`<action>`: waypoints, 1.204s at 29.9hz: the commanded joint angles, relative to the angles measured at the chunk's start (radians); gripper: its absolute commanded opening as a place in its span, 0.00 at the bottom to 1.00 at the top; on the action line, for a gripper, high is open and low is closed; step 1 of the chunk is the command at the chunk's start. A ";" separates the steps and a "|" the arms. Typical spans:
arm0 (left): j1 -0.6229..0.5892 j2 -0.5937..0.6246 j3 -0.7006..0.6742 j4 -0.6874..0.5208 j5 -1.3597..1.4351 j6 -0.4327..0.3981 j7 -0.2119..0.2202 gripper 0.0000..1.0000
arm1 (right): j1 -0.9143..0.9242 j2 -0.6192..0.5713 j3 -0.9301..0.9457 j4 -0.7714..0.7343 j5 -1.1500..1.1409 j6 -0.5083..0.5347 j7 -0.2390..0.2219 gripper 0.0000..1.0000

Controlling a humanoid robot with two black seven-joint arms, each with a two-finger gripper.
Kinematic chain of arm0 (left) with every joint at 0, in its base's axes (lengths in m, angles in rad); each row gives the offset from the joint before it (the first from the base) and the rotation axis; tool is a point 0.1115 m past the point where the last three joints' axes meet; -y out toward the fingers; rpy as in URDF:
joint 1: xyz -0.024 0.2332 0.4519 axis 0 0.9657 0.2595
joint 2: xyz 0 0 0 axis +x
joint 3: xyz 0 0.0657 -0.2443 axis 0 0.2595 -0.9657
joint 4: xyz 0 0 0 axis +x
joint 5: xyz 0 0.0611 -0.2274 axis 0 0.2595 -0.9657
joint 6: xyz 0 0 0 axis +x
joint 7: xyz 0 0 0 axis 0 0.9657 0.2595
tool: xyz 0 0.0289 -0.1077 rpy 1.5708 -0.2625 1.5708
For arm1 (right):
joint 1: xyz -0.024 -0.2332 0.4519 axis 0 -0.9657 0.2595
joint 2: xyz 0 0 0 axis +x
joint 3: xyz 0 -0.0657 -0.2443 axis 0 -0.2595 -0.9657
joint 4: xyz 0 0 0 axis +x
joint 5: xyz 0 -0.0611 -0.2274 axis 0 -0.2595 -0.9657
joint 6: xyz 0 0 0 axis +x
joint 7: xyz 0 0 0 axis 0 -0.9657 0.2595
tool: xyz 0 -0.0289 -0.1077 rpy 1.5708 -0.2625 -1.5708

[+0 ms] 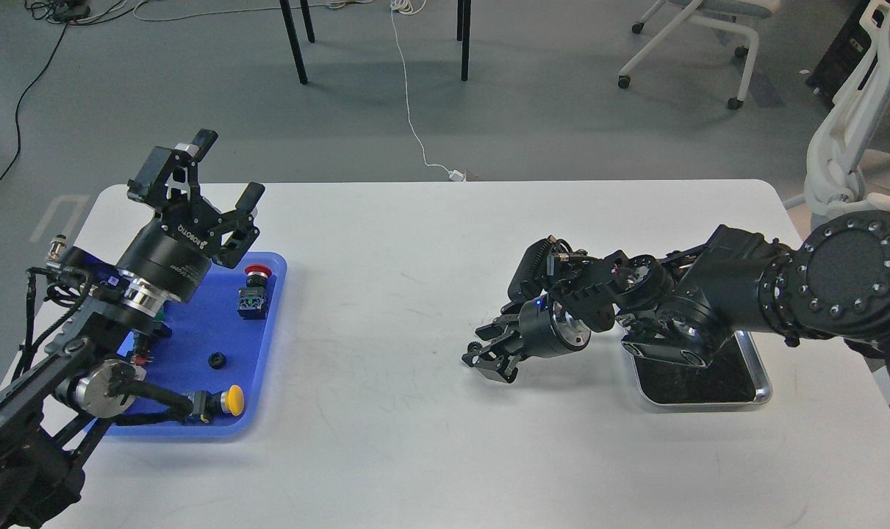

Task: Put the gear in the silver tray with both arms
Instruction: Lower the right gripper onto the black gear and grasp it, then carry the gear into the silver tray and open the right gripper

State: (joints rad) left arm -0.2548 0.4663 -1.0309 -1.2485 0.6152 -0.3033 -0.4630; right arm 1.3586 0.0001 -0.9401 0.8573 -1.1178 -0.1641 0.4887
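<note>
Head view: the left gripper point(223, 170) is raised above the far end of the blue plastic tray point(195, 345), fingers spread wide and holding nothing. The right gripper point(486, 360) sits low over the bare white worktop point(386, 294), left of the silver tray point(761, 382); a small black gear point(474, 347) appears pinched at its fingers (contact is too small to confirm). The silver tray lies at the worktop's right side, partly covered by the right arm point(709, 294). In the blue tray: a second small black gear point(217, 360), a red push-button switch point(256, 292) and a yellow push-button point(228, 400).
</note>
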 commanded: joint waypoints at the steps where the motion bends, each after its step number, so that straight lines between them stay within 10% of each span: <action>1: 0.002 0.002 0.000 0.000 0.000 0.001 0.000 0.98 | -0.006 0.000 0.000 -0.001 0.001 -0.012 0.000 0.49; 20: 0.012 0.006 -0.001 -0.012 0.000 0.001 0.001 0.98 | -0.030 0.000 0.000 -0.026 -0.001 -0.012 0.000 0.13; 36: 0.023 0.006 -0.006 -0.040 0.000 0.003 0.006 0.98 | 0.072 0.000 0.004 0.011 0.003 -0.012 0.000 0.13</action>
State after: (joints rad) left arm -0.2317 0.4729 -1.0385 -1.2842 0.6151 -0.3000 -0.4577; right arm 1.3989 0.0000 -0.9366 0.8504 -1.1159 -0.1761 0.4887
